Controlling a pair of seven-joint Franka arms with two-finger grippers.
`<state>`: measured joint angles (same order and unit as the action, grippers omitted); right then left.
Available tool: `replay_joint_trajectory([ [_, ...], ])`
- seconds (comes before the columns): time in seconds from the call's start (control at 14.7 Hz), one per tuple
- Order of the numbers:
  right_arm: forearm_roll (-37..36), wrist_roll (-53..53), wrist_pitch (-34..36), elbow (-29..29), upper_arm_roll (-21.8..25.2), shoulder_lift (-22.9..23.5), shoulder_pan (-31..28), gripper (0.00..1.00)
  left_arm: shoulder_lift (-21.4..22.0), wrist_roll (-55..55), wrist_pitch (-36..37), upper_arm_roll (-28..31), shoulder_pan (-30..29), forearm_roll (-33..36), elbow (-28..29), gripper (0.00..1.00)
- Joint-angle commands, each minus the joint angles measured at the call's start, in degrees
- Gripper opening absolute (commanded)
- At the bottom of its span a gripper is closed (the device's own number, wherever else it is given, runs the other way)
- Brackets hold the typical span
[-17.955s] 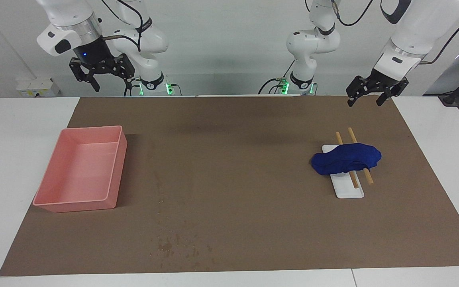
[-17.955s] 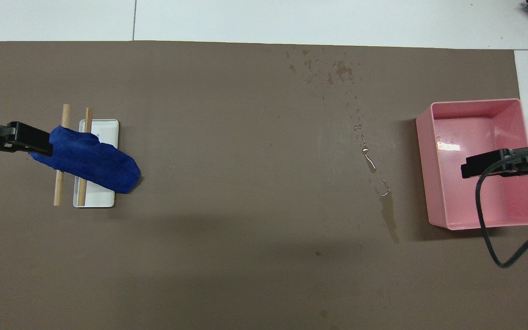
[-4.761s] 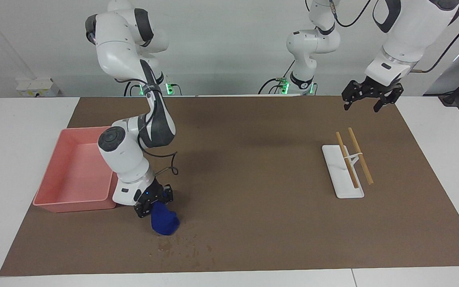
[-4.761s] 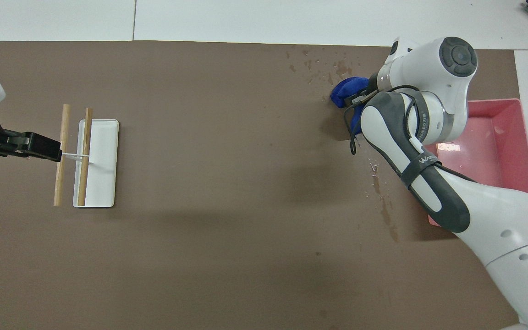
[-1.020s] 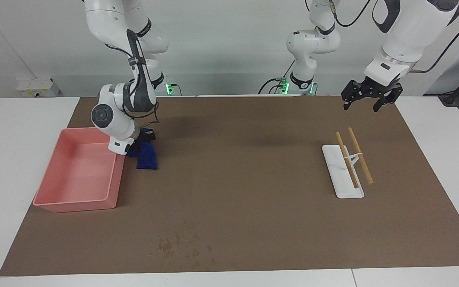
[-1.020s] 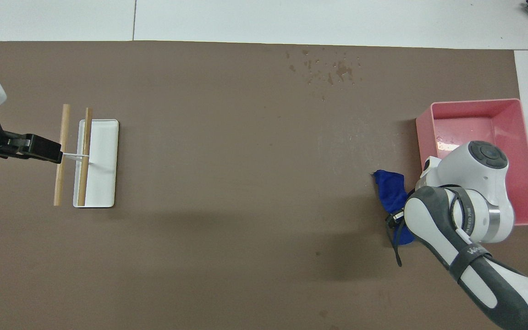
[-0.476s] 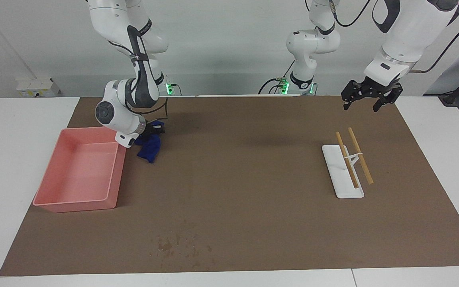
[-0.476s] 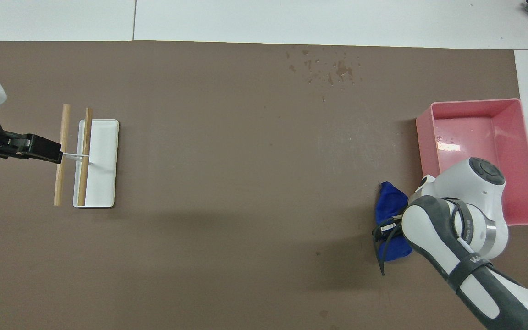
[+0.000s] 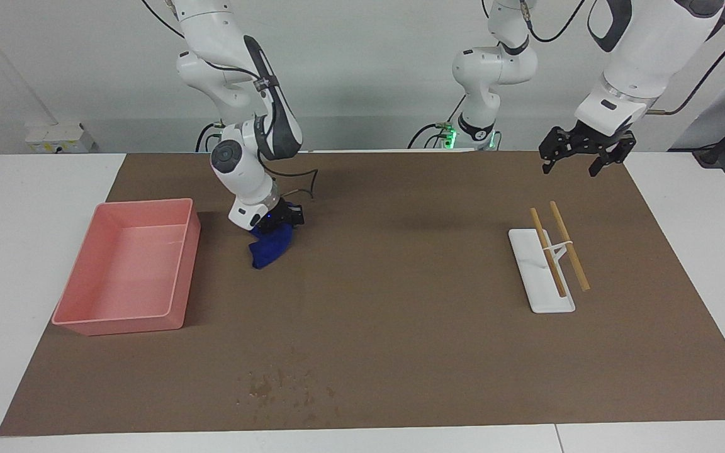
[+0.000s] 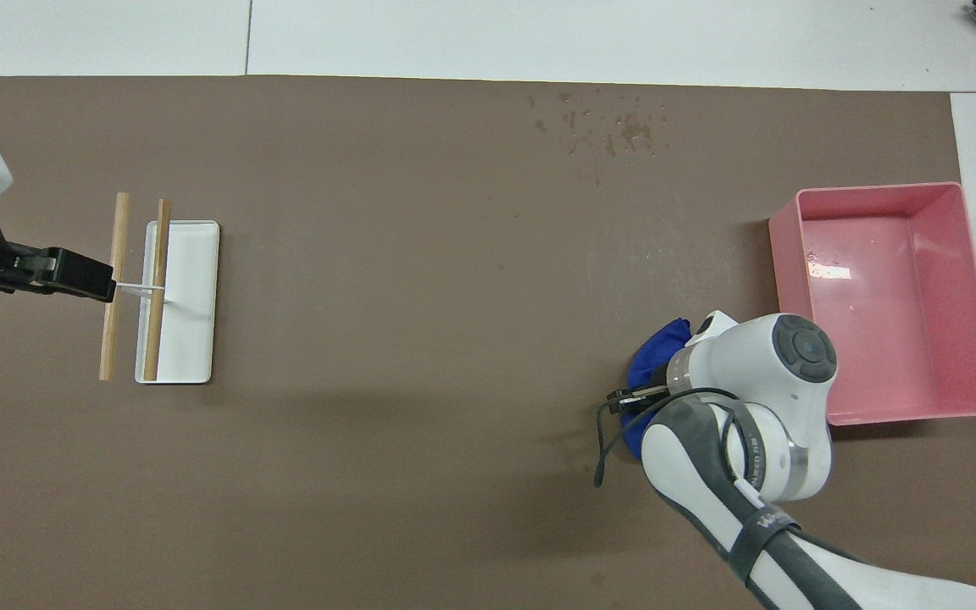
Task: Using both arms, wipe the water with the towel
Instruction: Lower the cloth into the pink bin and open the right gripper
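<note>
The towel (image 9: 269, 248) is a small deep-blue cloth hanging bunched from my right gripper (image 9: 272, 231), which is shut on its top. It hangs over the brown mat beside the pink tray (image 9: 117, 327), its lower end at or just above the mat. In the overhead view the right wrist covers most of the towel (image 10: 656, 349) and hides part of the gripper. Water spots (image 9: 277, 387) lie on the mat near the edge farthest from the robots, also seen as water spots (image 10: 615, 127) from above. My left gripper (image 9: 579, 162) waits open in the air at the left arm's end.
The pink tray (image 10: 780, 280) stands at the right arm's end of the mat. A white flat stand (image 9: 545, 296) with two wooden sticks lies at the left arm's end, and from above the stand (image 10: 191, 339) sits beside the left gripper (image 10: 73, 275).
My right arm has carried the towel away from the tray's corner toward the middle of the table. The left arm has not moved.
</note>
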<state>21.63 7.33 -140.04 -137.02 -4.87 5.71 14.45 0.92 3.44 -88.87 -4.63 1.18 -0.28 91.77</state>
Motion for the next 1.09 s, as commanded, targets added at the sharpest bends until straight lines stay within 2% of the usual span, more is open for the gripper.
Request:
replay_joint_trajectory([
  [0.0,0.52,8.71,-1.55,2.45,0.39,2.02,-3.1,0.0,1.55,0.78,-1.04,-0.29,-0.75,-0.6,1.84,1.0],
  [0.14,-0.44,18.72,-1.55,3.68,0.39,2.81,-8.1,0.0,1.55,0.78,-1.04,-0.38,-0.75,-0.6,1.84,1.0],
  [0.27,-2.54,25.08,-1.55,5.52,0.48,3.6,-10.75,0.0,1.63,0.87,-1.04,-0.29,-0.75,-0.6,1.84,1.0],
  [0.48,-8.52,25.89,-0.33,9.82,0.39,5.09,-11.55,0.0,1.63,0.78,-1.04,-0.29,-0.75,-0.6,1.84,1.0],
  [0.68,-9.41,25.54,4.49,14.74,0.48,5.36,-11.29,0.0,1.63,0.78,-1.04,-0.29,-0.75,-0.6,1.84,1.0],
  [0.75,-9.67,25.54,8.25,17.72,0.57,5.36,-11.2,0.0,1.63,0.78,-1.04,-0.29,-0.75,-0.6,1.84,1.0],
  [1.02,-18.1,25.63,28.11,33.88,0.57,5.1,-13.75,0.0,1.63,0.78,-1.04,-0.29,-0.75,-0.6,1.84,1.0],
])
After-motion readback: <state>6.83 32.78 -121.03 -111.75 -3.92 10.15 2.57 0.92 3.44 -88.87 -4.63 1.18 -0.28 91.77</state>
